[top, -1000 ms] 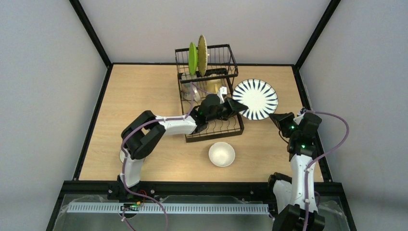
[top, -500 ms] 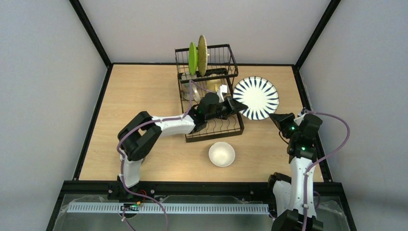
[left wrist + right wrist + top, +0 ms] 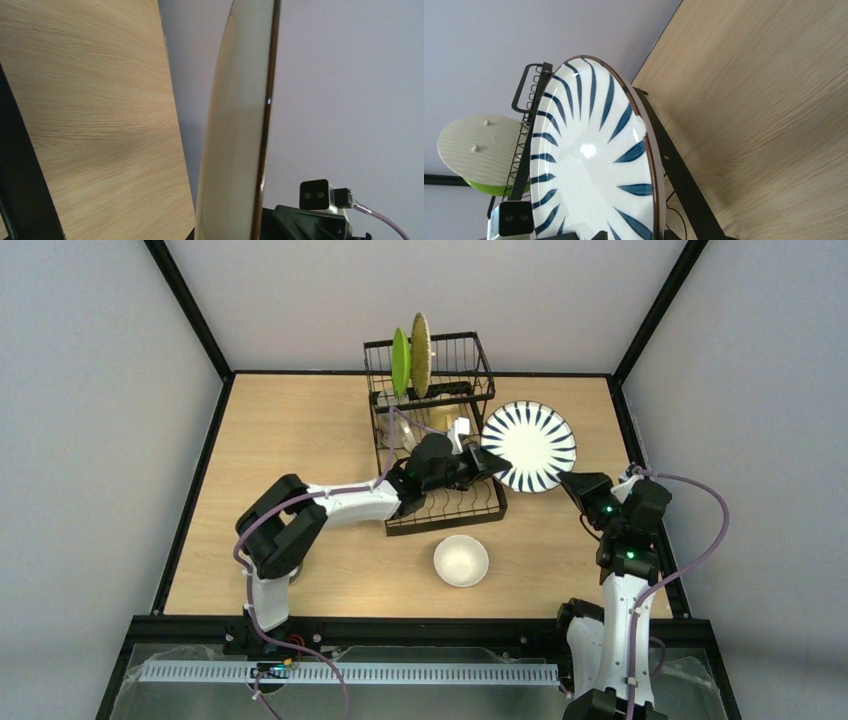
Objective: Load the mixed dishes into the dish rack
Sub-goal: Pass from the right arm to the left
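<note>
Two-point engagement on the blue-striped white plate (image 3: 528,445): pinched at one rim between the fingers of the left gripper (image 3: 492,458), met at the opposite rim by the right gripper (image 3: 568,478). Could not tell from any view whether the right jaws were pressed onto that rim or only set about it.

Held raised and tilted above the table (image 3: 300,430), striped face turned up toward the overhead camera. Extended straight ahead of the left gripper, seen edge-on in the left wrist view, with the pale underside on one side and the dark rim line running down the frame. Extended likewise straight ahead of the right gripper, with the striped face filling the middle of the right wrist view.

Located the dish rack (image 3: 458,360) beneath and behind the left gripper, its flat lower tray under that wrist. Found the green plate (image 3: 400,362) and the woven bamboo plate (image 3: 420,352) upright, side by side, in the raised basket tier, on the far side of the left gripper. Found one white-inside bowl (image 3: 461,560) upright on the table, on the near side of both grippers, near the rack's front edge but apart from it.
</note>
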`<state>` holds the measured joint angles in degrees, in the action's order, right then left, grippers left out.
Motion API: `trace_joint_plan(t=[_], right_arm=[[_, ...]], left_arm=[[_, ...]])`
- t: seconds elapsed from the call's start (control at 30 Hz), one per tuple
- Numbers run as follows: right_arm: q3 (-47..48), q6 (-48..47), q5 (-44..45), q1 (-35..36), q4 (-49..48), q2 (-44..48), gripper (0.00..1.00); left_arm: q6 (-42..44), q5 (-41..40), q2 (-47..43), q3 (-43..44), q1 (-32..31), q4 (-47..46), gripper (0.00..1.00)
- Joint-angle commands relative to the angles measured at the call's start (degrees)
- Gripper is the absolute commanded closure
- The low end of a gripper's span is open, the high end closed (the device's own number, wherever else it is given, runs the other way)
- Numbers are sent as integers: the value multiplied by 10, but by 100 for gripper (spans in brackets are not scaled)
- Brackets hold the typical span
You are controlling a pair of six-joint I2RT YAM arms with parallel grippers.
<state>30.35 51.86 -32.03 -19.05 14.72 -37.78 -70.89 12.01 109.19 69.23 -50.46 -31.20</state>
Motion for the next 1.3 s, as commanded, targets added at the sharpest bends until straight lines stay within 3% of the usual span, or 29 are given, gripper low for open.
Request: trace_joint_plan(t=[0.0, 0.8, 1.0, 1.27], right_arm=[[17, -10, -3, 2, 11, 18, 35], [105, -108, 86, 2, 57, 86, 25], [131, -109, 60, 3, -5, 109, 21], [190, -102, -62, 3, -121, 93, 16]], left_arm=[[12, -7, -50, 0, -2, -60, 98], [-4, 21, -162, -14, -11, -46, 98], [17, 26, -208, -2, -11, -1, 98], [37, 24, -246, 24, -10, 61, 98]])
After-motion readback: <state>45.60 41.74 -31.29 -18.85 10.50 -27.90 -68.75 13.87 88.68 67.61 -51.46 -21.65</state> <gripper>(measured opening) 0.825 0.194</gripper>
